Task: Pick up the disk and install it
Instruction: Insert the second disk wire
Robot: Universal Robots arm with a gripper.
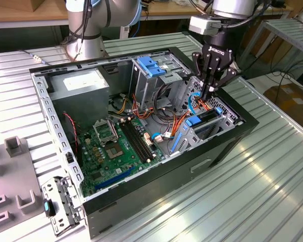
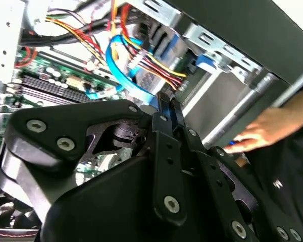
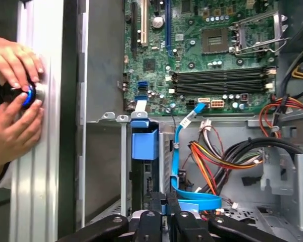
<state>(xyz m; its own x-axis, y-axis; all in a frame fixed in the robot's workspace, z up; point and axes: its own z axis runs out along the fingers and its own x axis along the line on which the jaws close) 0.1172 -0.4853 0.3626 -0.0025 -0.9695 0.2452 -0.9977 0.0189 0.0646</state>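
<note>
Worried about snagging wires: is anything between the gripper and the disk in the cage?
Nothing visible does. The disk sits edge-up in the drive cage, and the gripper hangs directly over its upper edge. The blue cable loops close beside the gripper, next to that path rather than across it.

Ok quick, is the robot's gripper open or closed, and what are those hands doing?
Gripper: closed, fingertips together.
Hands: both on a blue-lit button.

Green motherboard [image 1: 108,151], blue rail [image 3: 144,142] beside the black gripper [image 1: 209,92], ribbed grey table [image 1: 252,191] (cables [image 3: 212,166] orange, red, yellow).
</note>
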